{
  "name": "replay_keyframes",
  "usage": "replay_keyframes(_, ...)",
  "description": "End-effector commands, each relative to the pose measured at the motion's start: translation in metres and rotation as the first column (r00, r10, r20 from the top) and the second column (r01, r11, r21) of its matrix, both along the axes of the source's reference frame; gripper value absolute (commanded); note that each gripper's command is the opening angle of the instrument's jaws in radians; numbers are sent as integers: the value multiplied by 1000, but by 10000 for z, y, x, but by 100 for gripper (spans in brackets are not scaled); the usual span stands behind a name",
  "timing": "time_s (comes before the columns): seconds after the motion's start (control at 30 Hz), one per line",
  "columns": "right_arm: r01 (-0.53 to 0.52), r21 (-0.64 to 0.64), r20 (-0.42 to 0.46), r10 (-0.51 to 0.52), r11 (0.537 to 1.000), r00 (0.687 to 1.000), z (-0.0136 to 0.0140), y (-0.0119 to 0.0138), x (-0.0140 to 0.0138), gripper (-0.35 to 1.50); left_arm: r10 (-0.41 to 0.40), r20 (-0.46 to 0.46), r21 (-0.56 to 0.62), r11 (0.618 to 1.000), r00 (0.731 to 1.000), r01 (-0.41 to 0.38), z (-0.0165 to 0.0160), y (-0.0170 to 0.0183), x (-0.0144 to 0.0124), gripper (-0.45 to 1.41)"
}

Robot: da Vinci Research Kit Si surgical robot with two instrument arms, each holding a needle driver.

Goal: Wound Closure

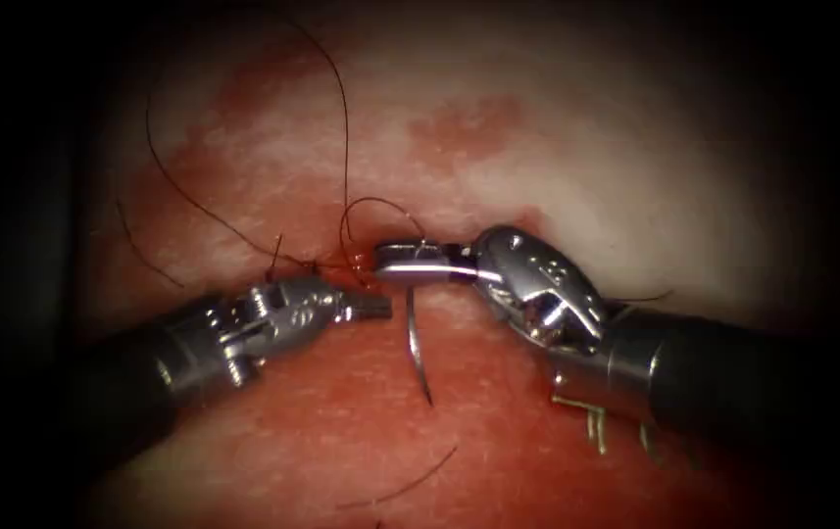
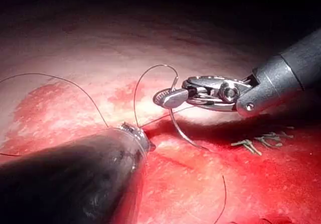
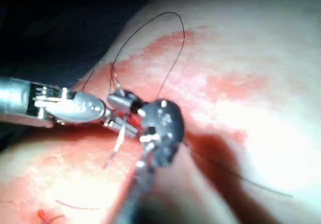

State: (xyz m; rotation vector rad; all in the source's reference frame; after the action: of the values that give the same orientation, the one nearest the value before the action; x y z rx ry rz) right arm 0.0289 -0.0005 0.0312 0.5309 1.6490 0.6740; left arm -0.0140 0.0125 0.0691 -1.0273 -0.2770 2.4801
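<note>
My right tool (image 1: 402, 263) comes in from the right, its jaws shut on the curved needle (image 1: 416, 343) near its tail end. The needle hangs down from the jaws over the red tissue (image 1: 341, 431), its point free and outside the tissue. The same grip shows in the left wrist view, with the right tool (image 2: 168, 97) across the needle (image 2: 183, 131). Dark thread (image 1: 346, 147) loops from the needle's tail up over the pale tissue. My left tool (image 1: 375, 306) lies just left of the needle, jaws shut, with nothing seen between them; the thread (image 2: 138, 91) passes close to its tip (image 2: 143, 136).
A loose cut piece of thread (image 1: 410, 482) lies on the red tissue in front. Short yellowish pieces (image 1: 591, 423) sit under the right tool's shaft. Red fluid stains the pale tissue (image 1: 469, 127) behind. In the right wrist view the left tool (image 3: 75, 107) meets the right tool's jaws (image 3: 120, 103).
</note>
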Motion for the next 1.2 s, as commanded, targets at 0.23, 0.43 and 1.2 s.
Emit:
replay_keyframes(0.23, -3, -59, 0, 3, 998, 1000, 15, 5, 7, -35, -15, -46, 29, 999, 999, 16, 33, 24, 3, -38)
replay_keyframes(0.43, -7, -77, 0, 7, 997, 1000, 19, 8, 7, -35, -19, -87, 47, 999, 996, 23, 54, 40, 9, -38)
replay_keyframes(1.2, -19, -86, -2, 19, 996, 1000, 41, 25, 12, -35, 252, -146, 389, 904, 957, -179, 90, 39, 12, -40)
